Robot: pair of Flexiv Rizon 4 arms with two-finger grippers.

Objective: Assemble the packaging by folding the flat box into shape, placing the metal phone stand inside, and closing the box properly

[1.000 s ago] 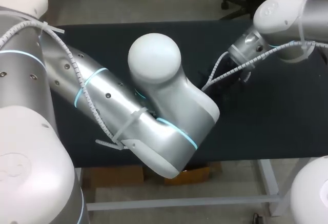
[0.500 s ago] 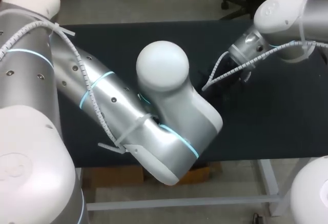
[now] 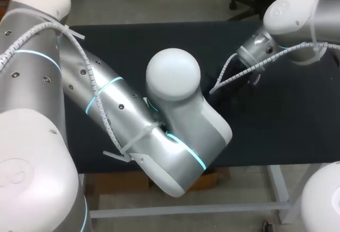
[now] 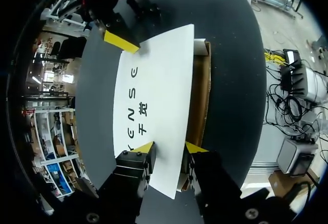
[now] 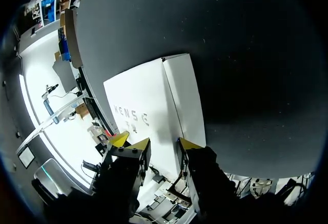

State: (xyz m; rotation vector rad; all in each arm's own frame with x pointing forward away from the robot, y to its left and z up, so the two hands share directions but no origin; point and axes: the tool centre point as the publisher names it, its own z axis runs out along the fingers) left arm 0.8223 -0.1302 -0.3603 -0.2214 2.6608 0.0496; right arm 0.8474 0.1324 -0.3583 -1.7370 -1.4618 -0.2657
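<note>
2 claws, both spread: left claw point(image 4: 169, 148) straddles one end of the white box point(image 4: 154, 90), right claw point(image 5: 162, 143) the opposite end. It lies on the dark tabletop point(image 4: 230, 80).

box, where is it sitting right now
The box lies on the table, the left end effector at one end and the right end effector at the other; in the head view the left arm hides it.

Probably a robotics lab, cabled silver left arm point(image 3: 106, 104), right arm point(image 3: 297, 14), dark work table point(image 3: 297, 115)
</note>
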